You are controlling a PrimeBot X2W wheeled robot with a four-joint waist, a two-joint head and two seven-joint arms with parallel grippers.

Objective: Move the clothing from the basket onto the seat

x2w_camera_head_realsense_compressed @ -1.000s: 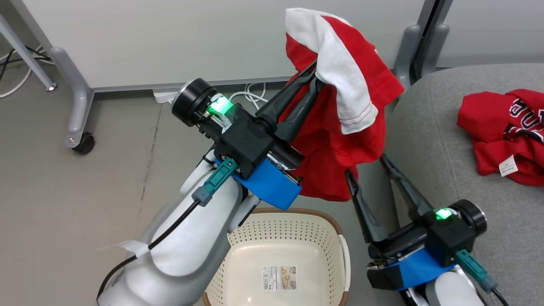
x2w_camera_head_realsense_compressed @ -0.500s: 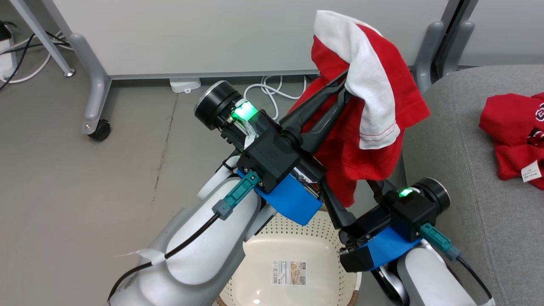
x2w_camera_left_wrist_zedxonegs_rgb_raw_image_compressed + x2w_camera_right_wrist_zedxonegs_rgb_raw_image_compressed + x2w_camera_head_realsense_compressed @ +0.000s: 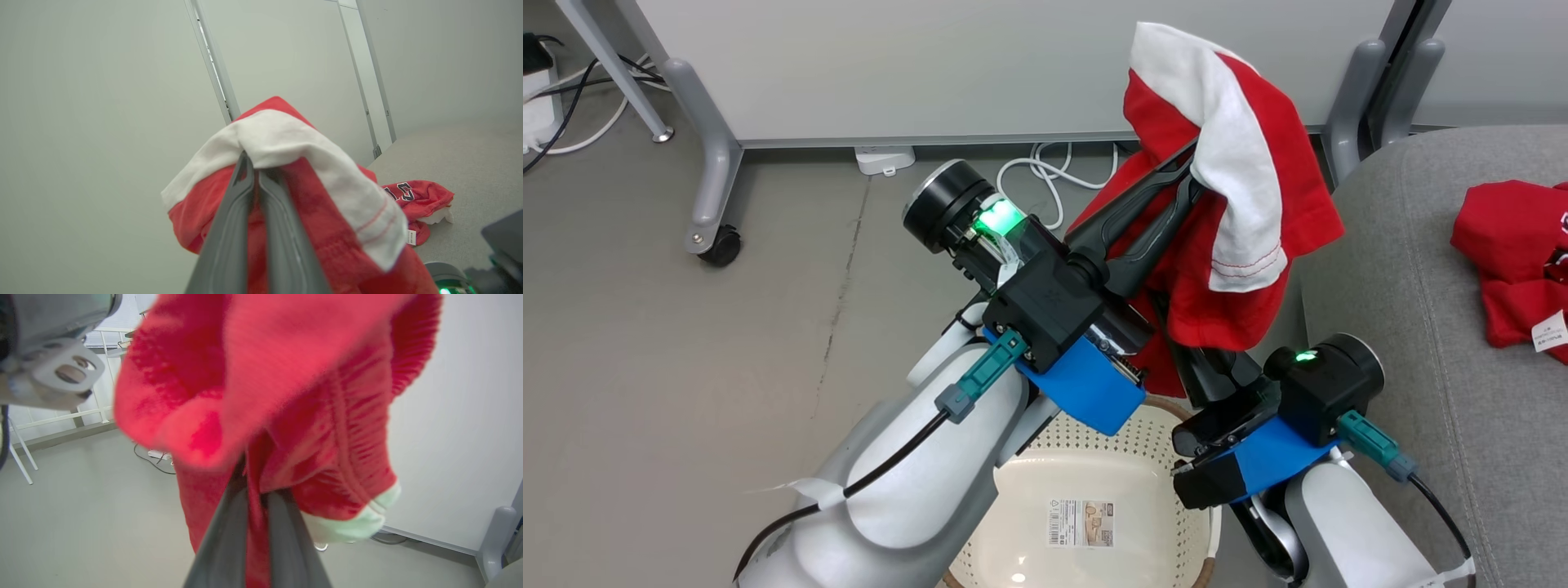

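A red garment (image 3: 1241, 188) with white lining hangs high above the cream basket (image 3: 1131, 425), draped over my left gripper (image 3: 1188, 167), which is shut on its top fold. My right gripper (image 3: 1188, 351) reaches up from below, and its fingers are shut on the cloth's lower part. In the left wrist view the two fingers of my left gripper (image 3: 251, 163) pinch the garment (image 3: 286, 139) under the white band. In the right wrist view my right gripper (image 3: 253, 473) is pressed together on the red cloth (image 3: 286, 375). The second red garment (image 3: 1511, 245), with lettering, lies on the grey seat (image 3: 1413, 286).
A pale partition wall with grey legs (image 3: 715, 180) and a castor stands behind. A power strip and white cables (image 3: 1021, 175) lie on the floor at its foot. The basket holds just a label (image 3: 1082, 523) on its bottom.
My right gripper, open beside the seat a second ago, has moved in to the hanging garment and shut on its lower part. The head camera has shifted; the left gripper keeps its hold.
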